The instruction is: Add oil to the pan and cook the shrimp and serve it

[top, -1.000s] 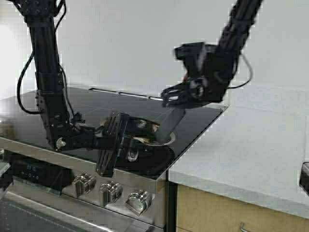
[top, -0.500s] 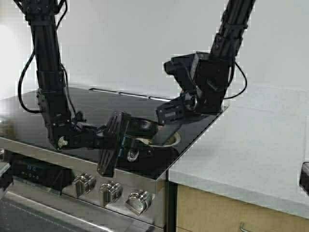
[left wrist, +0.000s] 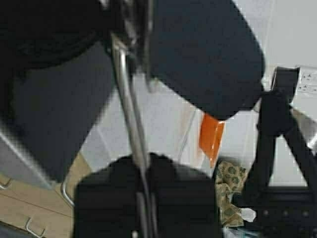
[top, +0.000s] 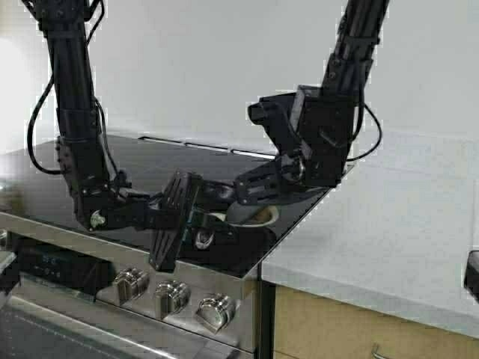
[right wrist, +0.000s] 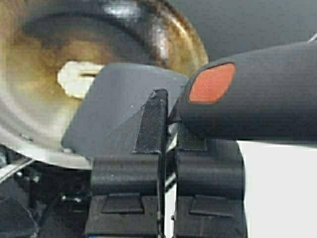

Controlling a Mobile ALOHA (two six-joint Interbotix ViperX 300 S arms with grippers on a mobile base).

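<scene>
The steel pan [top: 258, 217] sits at the cooktop's near right corner, its inside browned [right wrist: 54, 44]. My left gripper [top: 208, 218] is shut on the pan's thin metal handle [left wrist: 130, 109]. My right gripper [top: 251, 188] hangs just over the pan, shut on a spatula by its dark handle [right wrist: 257, 104], which has an orange-red spot. The spatula's grey blade [right wrist: 116, 101] lies inside the pan. One pale shrimp [right wrist: 74, 79] rests on the pan's floor, touching the blade's far edge. The oil is out of view.
A black glass cooktop [top: 150, 161] has steel knobs [top: 172, 295] along its front. The white counter [top: 389, 224] runs to the right, with wooden drawers [top: 329, 329] below. An orange object [left wrist: 212, 136] and a patterned cloth [left wrist: 229, 191] lie beyond the pan.
My right gripper has come down and to the left with the spatula, bringing the blade lower into the pan. The left arm has stayed on the pan handle.
</scene>
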